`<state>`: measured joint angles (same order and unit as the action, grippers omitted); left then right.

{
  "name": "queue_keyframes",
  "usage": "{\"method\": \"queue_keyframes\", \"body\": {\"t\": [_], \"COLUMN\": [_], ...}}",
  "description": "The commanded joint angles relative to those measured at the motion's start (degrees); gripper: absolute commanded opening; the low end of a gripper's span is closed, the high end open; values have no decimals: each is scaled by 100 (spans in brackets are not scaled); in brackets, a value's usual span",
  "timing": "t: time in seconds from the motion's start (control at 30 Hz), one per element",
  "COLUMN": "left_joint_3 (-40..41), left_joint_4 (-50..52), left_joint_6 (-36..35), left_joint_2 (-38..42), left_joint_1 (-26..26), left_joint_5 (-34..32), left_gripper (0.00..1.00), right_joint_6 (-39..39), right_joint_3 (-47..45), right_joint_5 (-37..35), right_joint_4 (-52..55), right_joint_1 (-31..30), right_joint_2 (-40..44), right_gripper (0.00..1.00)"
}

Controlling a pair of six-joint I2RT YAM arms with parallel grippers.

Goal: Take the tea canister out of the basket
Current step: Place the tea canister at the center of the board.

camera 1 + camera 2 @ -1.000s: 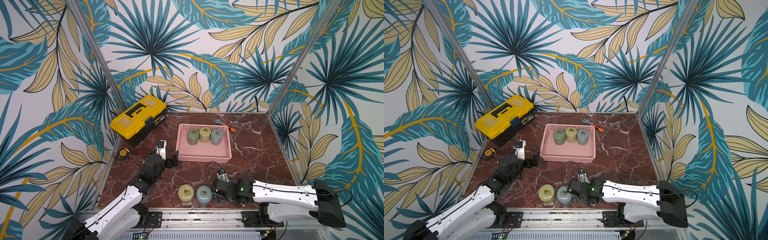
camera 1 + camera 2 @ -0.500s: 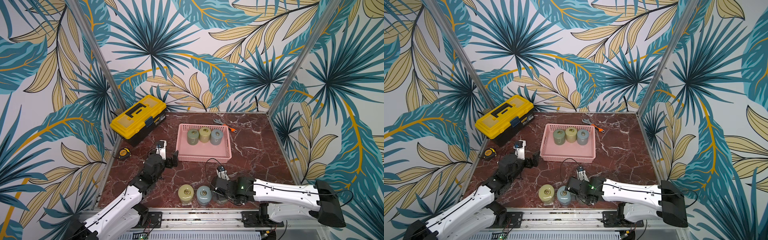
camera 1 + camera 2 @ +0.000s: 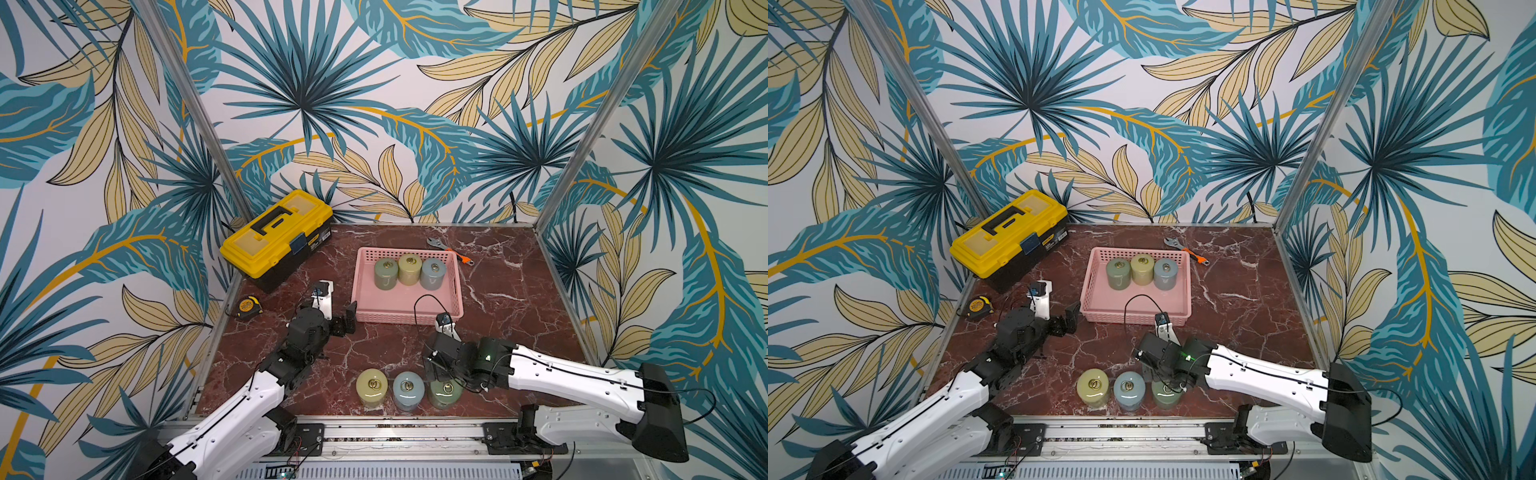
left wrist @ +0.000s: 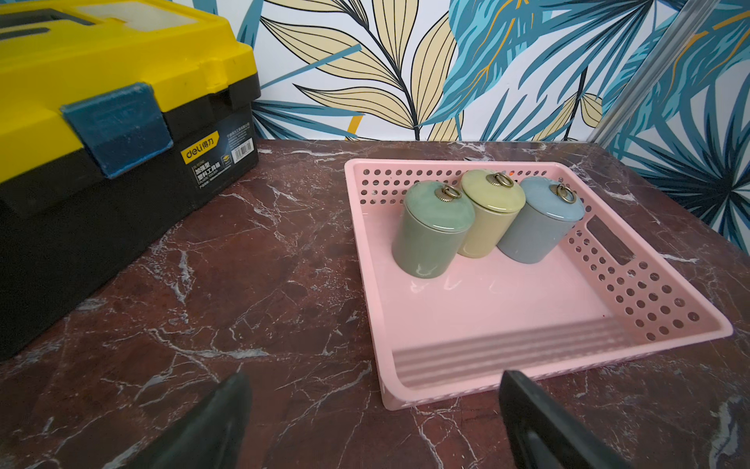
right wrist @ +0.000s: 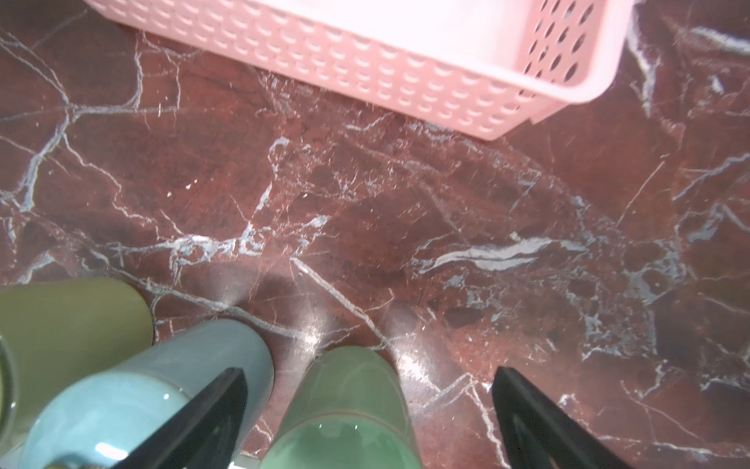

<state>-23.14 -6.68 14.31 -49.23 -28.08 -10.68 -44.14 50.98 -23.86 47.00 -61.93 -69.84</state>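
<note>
Green-glazed tea canister [image 3: 445, 392], hidden beneath the right end effector [image 5: 369, 371] a second ago, now stands uncovered at the front of the marble desk [image 3: 498, 299], third in a row with a blue canister [image 3: 408, 388] and a yellow canister [image 3: 372, 386]; the right arm has drawn back slightly, its fingers spread wide either side of the canister and apparently clear of it, so this removal reads as complete; three further canisters [image 3: 409, 270] remain at the far side of the pink basket [image 3: 405, 318]; left end effector [image 4: 375, 375], likewise spread and empty, sits by the basket's near corner; legible writing: "deli" on the yellow toolbox [image 4: 121, 61] label [image 4: 201, 153], the Chinese characters and barcode too small to read.
</note>
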Motion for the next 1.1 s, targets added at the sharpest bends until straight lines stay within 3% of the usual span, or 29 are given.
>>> {"method": "queue_keyframes", "body": {"t": [0.0, 0.17, 0.43, 0.8, 1.07], "left_joint_3": [171, 7, -1096, -2746, -4037], "left_joint_4": [-107, 20, 1141, 2529, 3478], "left_joint_6": [-136, -280, -369, -348, -398], "left_joint_2": [86, 121, -347, -1703, -3063], "left_joint_1": [21, 19, 20, 12, -25], "left_joint_5": [171, 529, 1010, 1284, 1236], "left_gripper": [100, 100, 100, 100, 100], "right_joint_6": [518, 1138, 2159, 3014, 3270], "right_joint_3": [111, 139, 288, 105, -472], "right_joint_5": [-150, -34, 186, 596, 558], "right_joint_4": [103, -140, -497, -1544, -2359], "right_joint_1": [244, 793, 1636, 2609, 2796], "right_joint_2": [-23, 226, 452, 434, 705], "right_gripper": [99, 99, 99, 99, 99]}}
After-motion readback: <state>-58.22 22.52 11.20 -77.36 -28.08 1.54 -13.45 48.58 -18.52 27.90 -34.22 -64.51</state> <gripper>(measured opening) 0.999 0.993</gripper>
